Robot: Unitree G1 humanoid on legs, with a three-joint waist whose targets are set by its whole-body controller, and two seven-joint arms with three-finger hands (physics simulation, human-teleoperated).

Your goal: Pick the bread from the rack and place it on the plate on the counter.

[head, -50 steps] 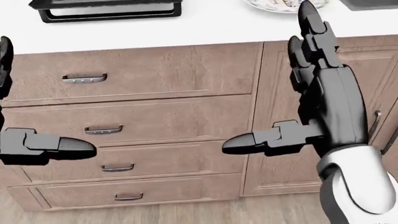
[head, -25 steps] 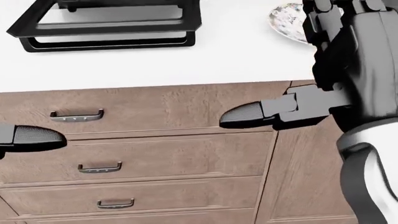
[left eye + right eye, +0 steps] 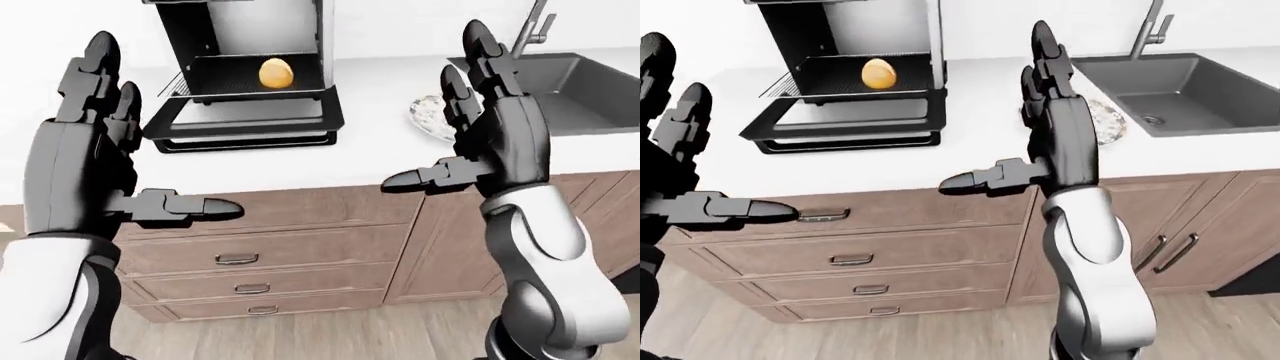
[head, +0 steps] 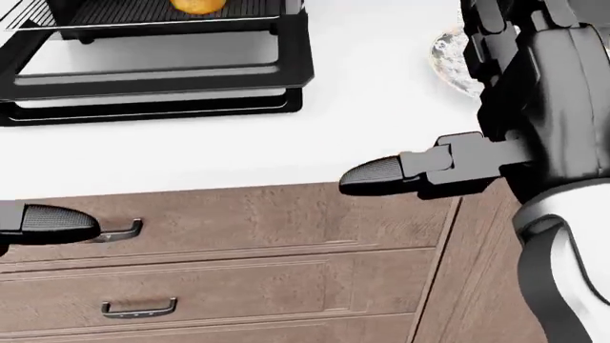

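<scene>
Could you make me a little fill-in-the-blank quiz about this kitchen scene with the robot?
1. The golden-brown bread roll sits on the wire rack inside the black ____.
2. The patterned round plate lies on the white counter, between the oven and the dark ____.
3. Both the left hand and the right hand are empty, with fingers ____.

Missing words: oven; sink; open

Counter point(image 3: 300, 169): smooth, matt white top. Below the counter, drawers point(image 3: 260, 259): brown wood grain with metal handles. On the counter, oven point(image 3: 240, 67): glossy black, wire metal rack point(image 4: 162, 11). Sink point(image 3: 1170, 94): matt dark grey. Hands: matt black plastic.
</scene>
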